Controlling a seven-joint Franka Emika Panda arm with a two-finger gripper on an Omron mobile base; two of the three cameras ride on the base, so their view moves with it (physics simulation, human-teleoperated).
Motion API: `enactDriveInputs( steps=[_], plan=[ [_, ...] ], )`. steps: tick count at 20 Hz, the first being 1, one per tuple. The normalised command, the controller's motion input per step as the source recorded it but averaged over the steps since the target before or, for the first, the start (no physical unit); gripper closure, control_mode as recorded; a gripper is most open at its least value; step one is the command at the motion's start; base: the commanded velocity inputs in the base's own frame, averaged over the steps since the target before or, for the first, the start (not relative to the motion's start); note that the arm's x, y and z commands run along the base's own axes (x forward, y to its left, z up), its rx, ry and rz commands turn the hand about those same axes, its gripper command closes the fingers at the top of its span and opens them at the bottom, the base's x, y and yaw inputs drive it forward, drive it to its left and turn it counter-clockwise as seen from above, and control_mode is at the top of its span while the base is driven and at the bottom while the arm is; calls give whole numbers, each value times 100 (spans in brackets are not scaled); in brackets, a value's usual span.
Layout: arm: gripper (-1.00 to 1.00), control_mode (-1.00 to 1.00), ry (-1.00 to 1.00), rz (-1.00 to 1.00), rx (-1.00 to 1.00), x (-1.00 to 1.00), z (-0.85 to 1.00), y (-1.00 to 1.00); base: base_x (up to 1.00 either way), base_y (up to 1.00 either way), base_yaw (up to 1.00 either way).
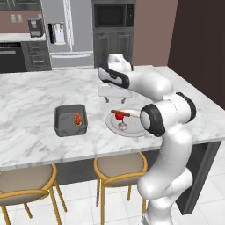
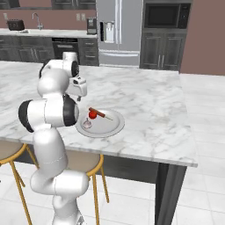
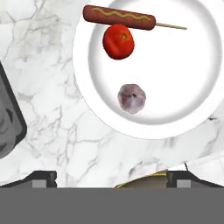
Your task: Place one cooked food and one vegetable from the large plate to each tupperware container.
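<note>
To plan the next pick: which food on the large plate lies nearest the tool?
The pale purple-grey garlic bulb. It lies low on the large plate, nearer than the red tomato and the corn dog.

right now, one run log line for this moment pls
gripper: open, empty, above counter | large plate: corn dog, tomato, garlic | tupperware container: holds one food item

Plate (image 3: 192, 87) pale white; tomato (image 3: 118, 41) red; corn dog (image 3: 118, 17) brown, yellow zigzag; garlic (image 3: 131, 98) mauve-grey; tub (image 1: 70, 120) dark grey; counter (image 1: 35, 96) white-grey marble.
</note>
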Motion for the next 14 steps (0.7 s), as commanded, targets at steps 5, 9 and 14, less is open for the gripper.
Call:
enactDriveInputs(
  steps=[5,9,14],
  plan=[
    [-100,-100,-2,11,-2,5,-5,-7,0,0,0],
    [-100,-100,5,6,0,5,0,-31,0,0,0],
    [-100,-100,-1,46,0,13,-23,-37,0,0,0]
  ],
)
